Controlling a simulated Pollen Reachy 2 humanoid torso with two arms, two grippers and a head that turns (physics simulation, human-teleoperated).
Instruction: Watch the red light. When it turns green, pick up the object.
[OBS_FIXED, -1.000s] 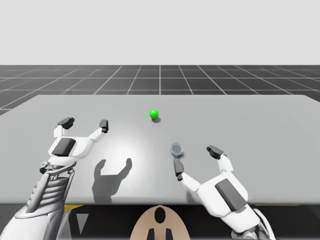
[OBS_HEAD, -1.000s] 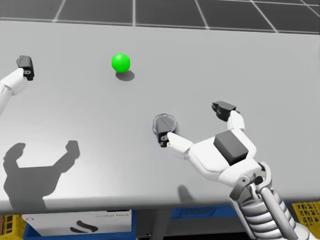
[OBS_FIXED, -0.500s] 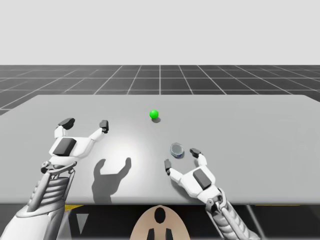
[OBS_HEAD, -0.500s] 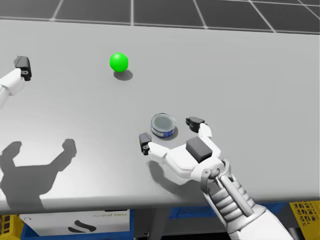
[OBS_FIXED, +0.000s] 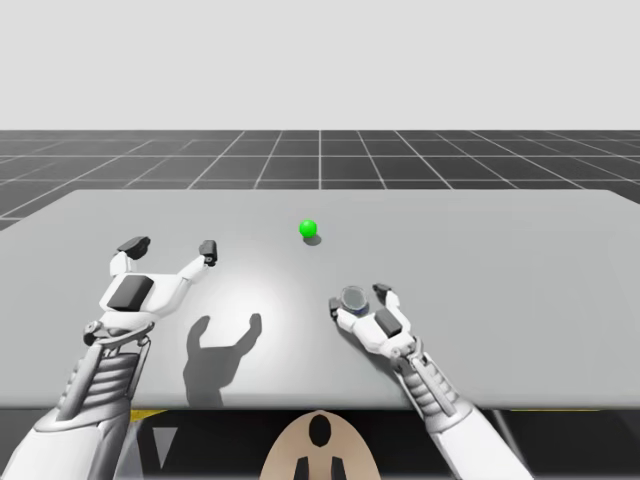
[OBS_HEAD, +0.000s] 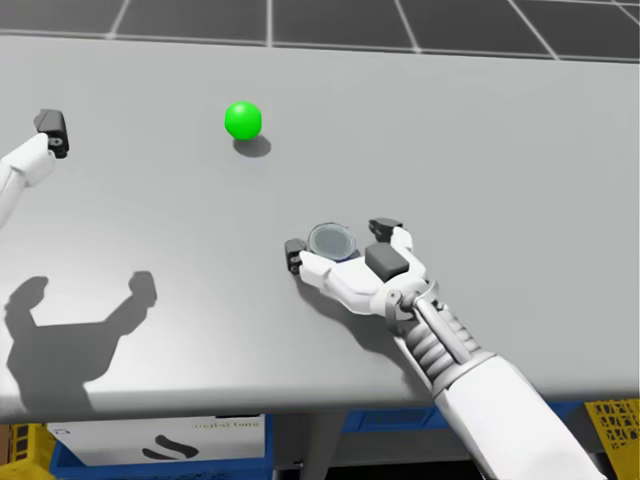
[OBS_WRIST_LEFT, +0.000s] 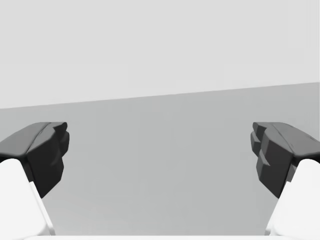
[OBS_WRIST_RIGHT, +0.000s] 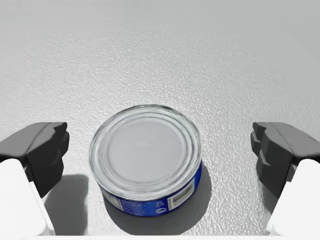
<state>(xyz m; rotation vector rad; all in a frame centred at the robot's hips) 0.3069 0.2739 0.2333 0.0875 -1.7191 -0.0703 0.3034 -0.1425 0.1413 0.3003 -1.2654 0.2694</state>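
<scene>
Straddling the squat blue can (OBS_WRIST_RIGHT: 146, 155) on the table (OBS_FIXED: 520, 270), near right, the right gripper (OBS_FIXED: 358, 298) spread wide, neither finger touching it. Farther back, slightly left, the green light (OBS_FIXED: 308, 228). At near left, the left gripper (OBS_FIXED: 170, 245) wide open, empty.

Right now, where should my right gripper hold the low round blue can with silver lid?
Probably its curved side wall, on opposite sides, coming from my side: the low round blue can stands upright between the fingers of the open right gripper.
</scene>
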